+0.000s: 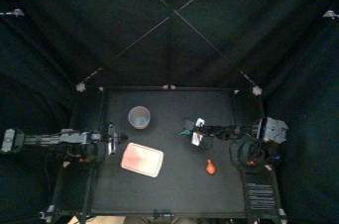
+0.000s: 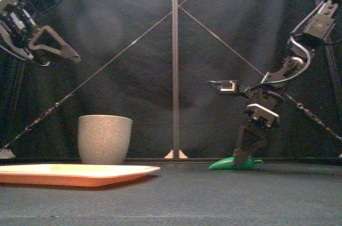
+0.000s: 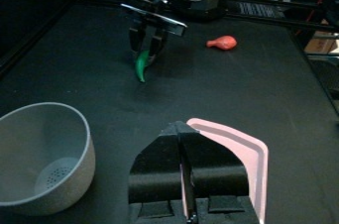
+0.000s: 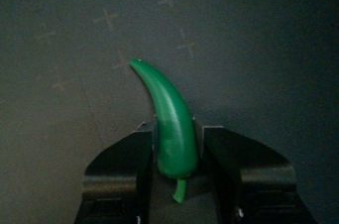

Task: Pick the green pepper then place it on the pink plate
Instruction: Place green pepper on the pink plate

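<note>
Grips green pepper (image 4: 162,99) by stem end in right hand (image 4: 176,141); risks slipping free before reaching pink plate (image 1: 142,159).

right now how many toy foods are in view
2. The green pepper is between the right gripper's jaws, low over the table's right middle. A red toy lies on the table nearer the front, right of the pink tray. The grey cup looks empty.
</note>
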